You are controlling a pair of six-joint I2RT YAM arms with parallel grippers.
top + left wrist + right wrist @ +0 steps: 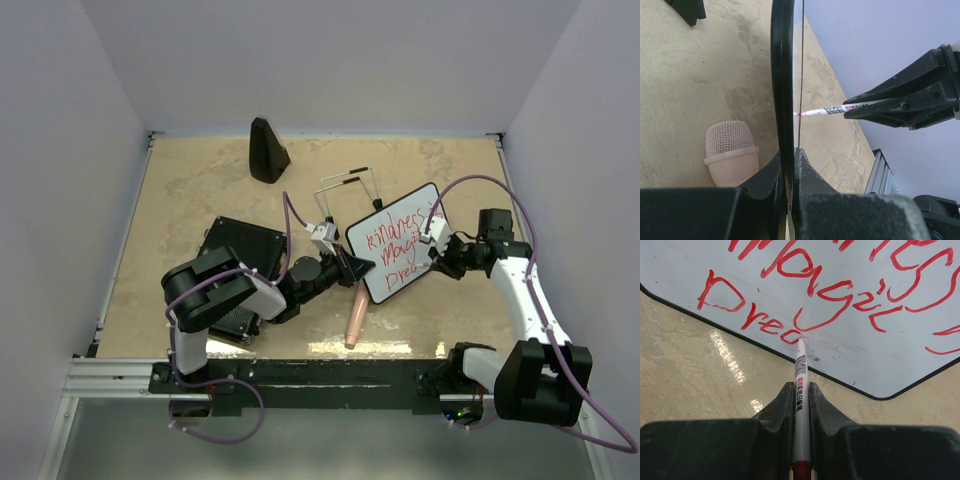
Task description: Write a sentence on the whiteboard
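Now, whiteboard: it sits tilted over the middle of the bench, with its written face turned toward my right arm. Its wire stand legs stick out past its far edge.
Left fingers: they are closed on the whiteboard's black frame at the edge nearest my left arm, one finger on each face. My left wrist view sees the board edge-on.
Right fingers: they are clamped on a marker, which runs out between them toward the board.
Marker tip: it touches the white face just inside the lower frame, at the end of the bottom line of red writing.
Fingers to board: my right fingers stand off the face, and only the marker bridges the gap. My left fingers grip the frame across the board from that spot.
Writing: there are three red lines. The bottom one starts with something like "Dre", and I cannot read the rest with confidence.
Cut off: my right wrist view shows only the lower part of the board, so the upper lines are cropped.
Unclear: I cannot tell whether the board's lower edge rests on the bench.
Partly hidden: a black ribbed case lies partly under my left arm.
Pink object: it lies on the bench just beside the board's near corner. A mesh head shows in my left wrist view, but I cannot tell what it is.
Far edge: a black cone-like block stands well apart from everything else.
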